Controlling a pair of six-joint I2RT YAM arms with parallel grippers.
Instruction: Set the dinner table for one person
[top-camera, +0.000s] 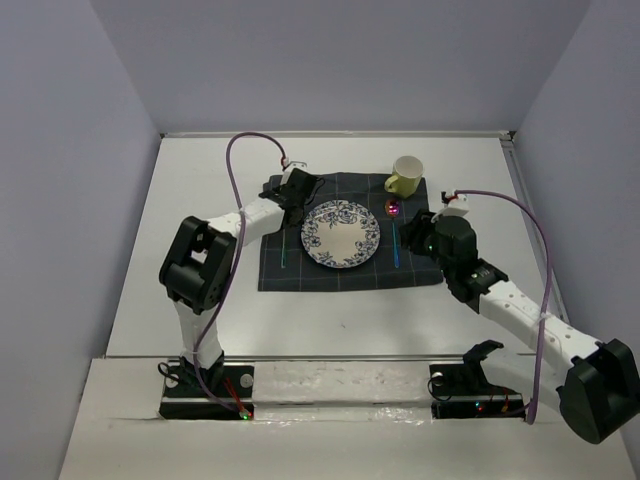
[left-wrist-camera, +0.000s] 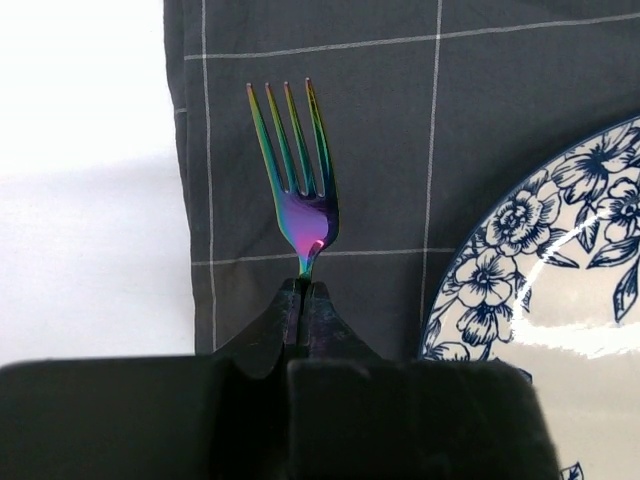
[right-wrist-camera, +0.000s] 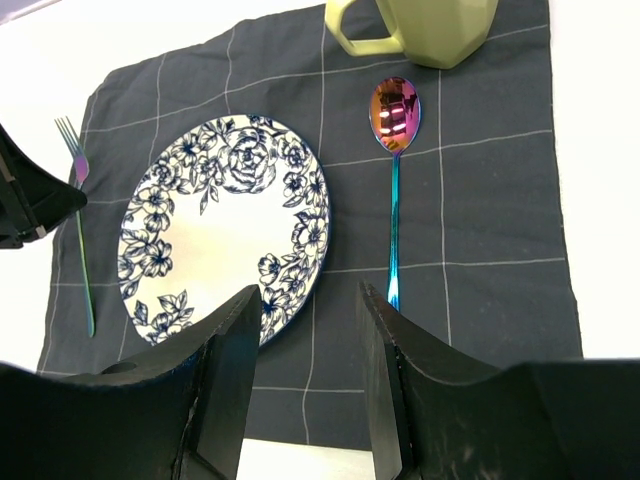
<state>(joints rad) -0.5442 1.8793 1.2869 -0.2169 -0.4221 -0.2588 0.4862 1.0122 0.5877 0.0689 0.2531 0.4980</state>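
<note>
The wide, smooth white dinner table (top-camera: 200, 170) fills the floor of the enclosure and carries everything. At its middle lies a dark grey checked cloth (top-camera: 300, 275), and centred on that sits a round blue-and-white floral plate (top-camera: 341, 233). A pale yellow-green faceted mug (top-camera: 405, 177) stands at the cloth's far right corner, its top cut off in the right wrist view. A long iridescent spoon (right-wrist-camera: 394, 200) lies right of the plate, bowl toward the mug. A slim iridescent fork (left-wrist-camera: 297, 180) lies left of the plate, apart from its rim. Its long axis runs along the cloth's left edge, tines pointing straight away from the left claw (left-wrist-camera: 303, 285), clearly the nearer one. That claw is clenched on the fork's neck, so letting go looks like the next call. The handle shows beyond it, but whether the fork lies flat is hard to judge. The right claw (right-wrist-camera: 308, 300) hangs released above the cloth's right side, grasping nothing.
</note>
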